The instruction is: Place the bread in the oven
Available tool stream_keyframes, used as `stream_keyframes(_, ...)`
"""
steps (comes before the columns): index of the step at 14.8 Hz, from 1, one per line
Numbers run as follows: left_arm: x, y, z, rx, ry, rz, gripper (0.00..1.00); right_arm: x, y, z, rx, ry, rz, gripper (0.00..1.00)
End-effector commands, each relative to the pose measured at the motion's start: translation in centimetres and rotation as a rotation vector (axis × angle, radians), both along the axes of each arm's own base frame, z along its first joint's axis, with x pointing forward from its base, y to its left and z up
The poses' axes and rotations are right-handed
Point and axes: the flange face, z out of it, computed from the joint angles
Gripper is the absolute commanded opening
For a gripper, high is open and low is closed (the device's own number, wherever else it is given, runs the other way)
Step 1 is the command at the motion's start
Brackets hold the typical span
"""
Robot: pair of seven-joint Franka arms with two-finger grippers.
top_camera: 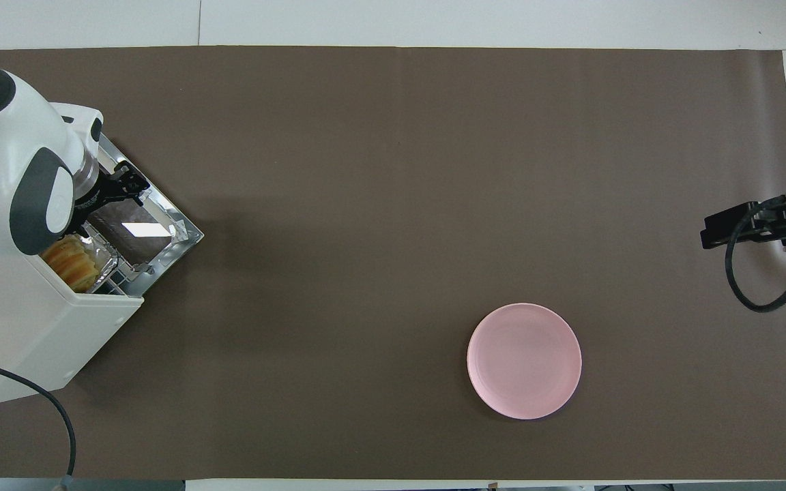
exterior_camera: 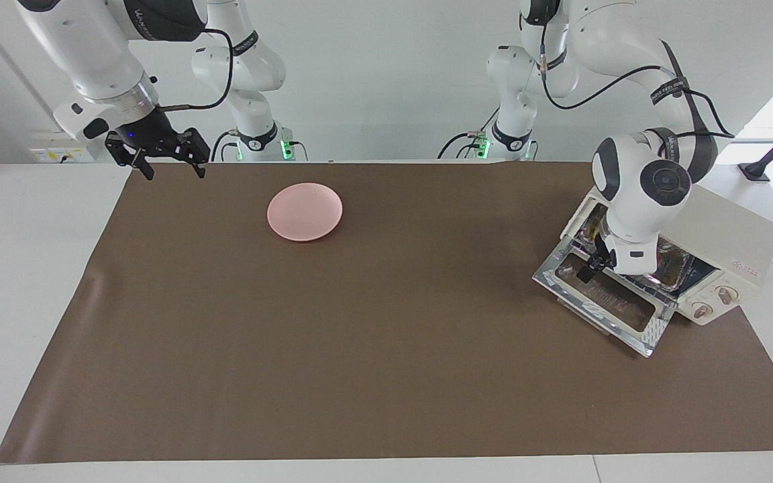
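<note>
On the surface's edge at the left arm's end we see the oven (top_camera: 38,334), cream-white, its glass door (top_camera: 140,235) dropped open. The bread (top_camera: 71,262) lies inside it on a silver foil tray (top_camera: 103,256), just within the opening. Our left gripper (top_camera: 120,187) hangs over the open door, fingers spread wide and holding nothing. A pink plate (top_camera: 524,360) sits on the brown mat (top_camera: 393,204), nearer the robots' edge, toward the right arm's end. Our right gripper (exterior_camera: 168,164) waits over the mat's edge at that end, fingers wide apart and empty.
</note>
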Motion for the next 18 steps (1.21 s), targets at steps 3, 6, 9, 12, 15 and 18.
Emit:
stream_keyframes(3, -0.6, 0.1, 2.1, 0.028, 0.104, -0.207, 1.0, -0.8, -0.4, 0.1, -0.012, 0.004, 0.015, 1.0)
stream_keyframes(6, -0.2, -0.4, 5.5, 0.026, 0.12, -0.231, 1.0, -0.8, -0.4, 0.1, -0.012, 0.004, 0.015, 1.0)
stream_keyframes(9, -0.4, -2.3, 8.4, 0.005, 0.125, -0.31, 1.0, -0.8, -0.4, 0.1, -0.012, 0.004, 0.015, 1.0)
stream_keyframes(12, -2.1, -1.1, 13.3, -0.078, 0.09, -0.385, 1.0, -0.8, -0.3, 0.1, -0.012, 0.004, 0.017, 1.0)
stream_keyframes(15, -5.2, 2.4, 18.0, -0.174, 0.076, -0.448, 1.0, -0.8, -0.4, 0.1, -0.012, 0.004, 0.015, 1.0)
stream_keyframes(18, -7.8, 3.3, 20.2, -0.215, 0.117, -0.48, 1.0, -0.8, -0.4, 0.1, -0.014, 0.004, 0.015, 1.0)
